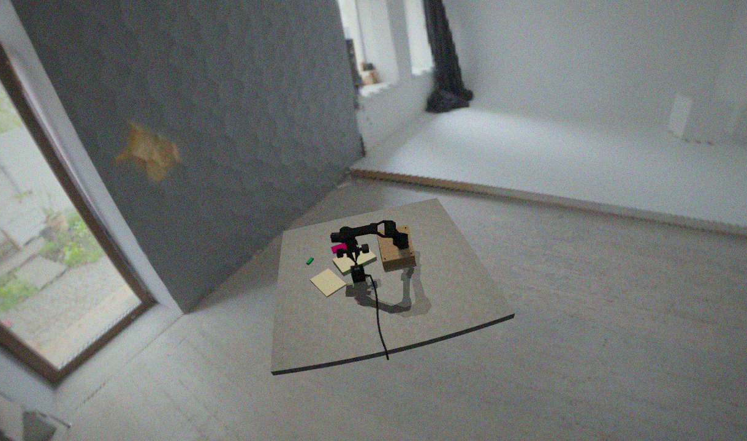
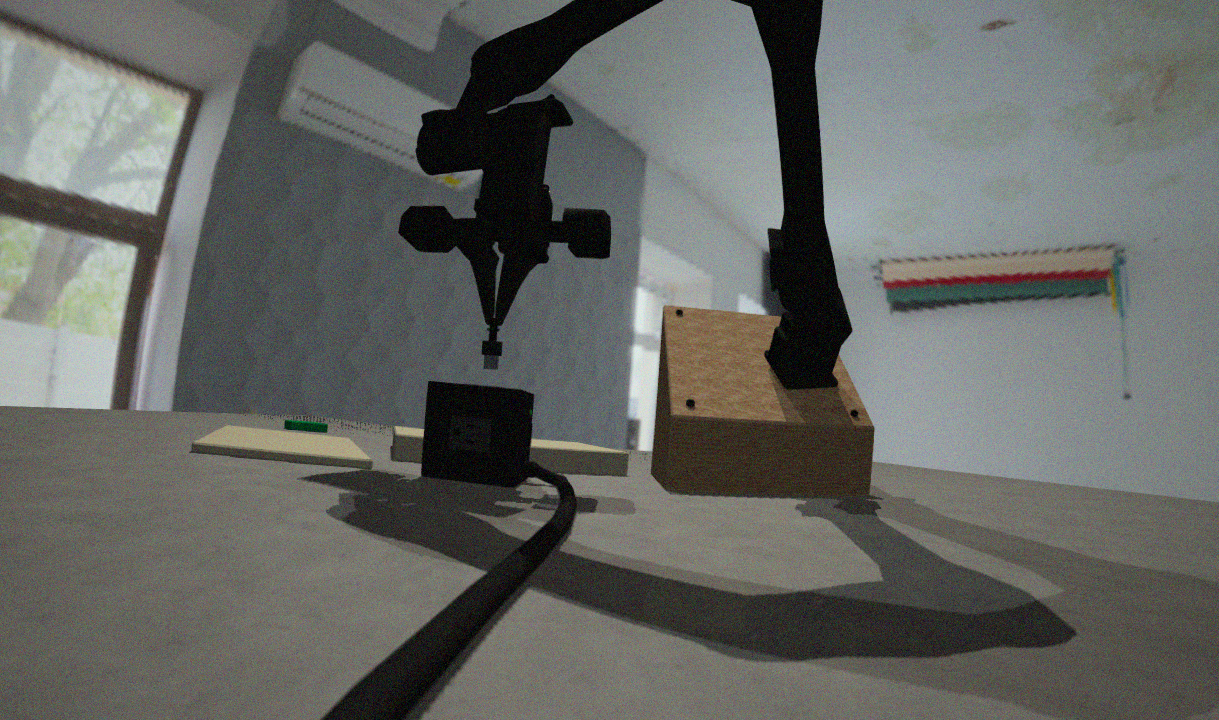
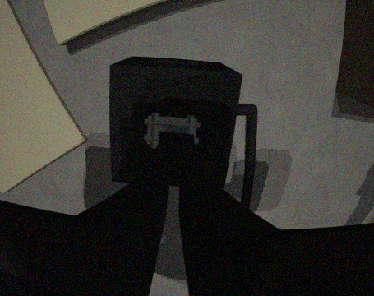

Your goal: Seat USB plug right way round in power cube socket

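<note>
Hovering above power cube (image 2: 476, 431), hand (image 2: 493, 327) clamped on USB plug (image 2: 491, 352)

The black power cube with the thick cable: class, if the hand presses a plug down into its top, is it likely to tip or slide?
The black power cube probably won't tip: it sits squat and flat. Its thick black cable looks stiff and may resist sliding.
</note>
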### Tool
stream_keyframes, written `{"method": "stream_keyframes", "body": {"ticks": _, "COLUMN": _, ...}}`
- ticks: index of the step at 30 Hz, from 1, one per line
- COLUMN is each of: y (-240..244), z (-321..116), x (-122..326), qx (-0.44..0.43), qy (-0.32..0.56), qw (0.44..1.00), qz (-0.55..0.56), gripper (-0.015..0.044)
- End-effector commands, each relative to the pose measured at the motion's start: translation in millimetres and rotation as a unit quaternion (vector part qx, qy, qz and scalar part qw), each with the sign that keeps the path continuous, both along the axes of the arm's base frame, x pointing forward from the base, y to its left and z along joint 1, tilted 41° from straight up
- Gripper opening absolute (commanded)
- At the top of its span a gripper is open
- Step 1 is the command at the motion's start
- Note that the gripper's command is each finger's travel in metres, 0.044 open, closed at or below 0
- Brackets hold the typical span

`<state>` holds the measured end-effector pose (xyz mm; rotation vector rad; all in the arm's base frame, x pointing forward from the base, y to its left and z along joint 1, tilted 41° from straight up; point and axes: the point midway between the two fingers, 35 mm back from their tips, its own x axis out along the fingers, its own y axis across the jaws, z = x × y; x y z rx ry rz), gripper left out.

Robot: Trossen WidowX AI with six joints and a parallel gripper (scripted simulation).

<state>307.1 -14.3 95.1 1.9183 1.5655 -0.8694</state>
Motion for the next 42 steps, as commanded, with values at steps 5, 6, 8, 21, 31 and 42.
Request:
{"method": "stream_keyframes", "body": {"ticks": 5, "y": 1.2, "z": -0.6, "x": 0.9, "qx": 0.004, "qy": -0.004, "qw": 1.0, "qz": 0.002, "gripper": 0.0}}
{"method": "stream_keyframes", "body": {"ticks": 6, "y": 1.3, "z": -0.7, "x": 0.9, "qx": 0.004, "qy": -0.004, "qw": 1.0, "qz": 0.002, "gripper": 0.0}}
{"method": "stream_keyframes", "body": {"ticks": 8, "y": 1.5, "z": -0.8, "x": 1.0, "qx": 0.005, "qy": -0.004, "qw": 1.0, "qz": 0.002, "gripper": 0.0}}
{"method": "stream_keyframes", "body": {"ticks": 21, "y": 3.0, "z": -1.4, "x": 1.5, "qx": 0.008, "qy": -0.006, "qw": 1.0, "qz": 0.003, "gripper": 0.0}}
{"method": "stream_keyframes", "body": {"ticks": 31, "y": 4.1, "z": -2.0, "x": 2.0, "qx": 0.011, "qy": -0.008, "qw": 1.0, "qz": 0.004, "gripper": 0.0}}
{"method": "stream_keyframes", "body": {"ticks": 42, "y": 5.4, "z": -2.6, "x": 2.4, "qx": 0.014, "qy": -0.009, "qw": 1.0, "qz": 0.005, "gripper": 0.0}}
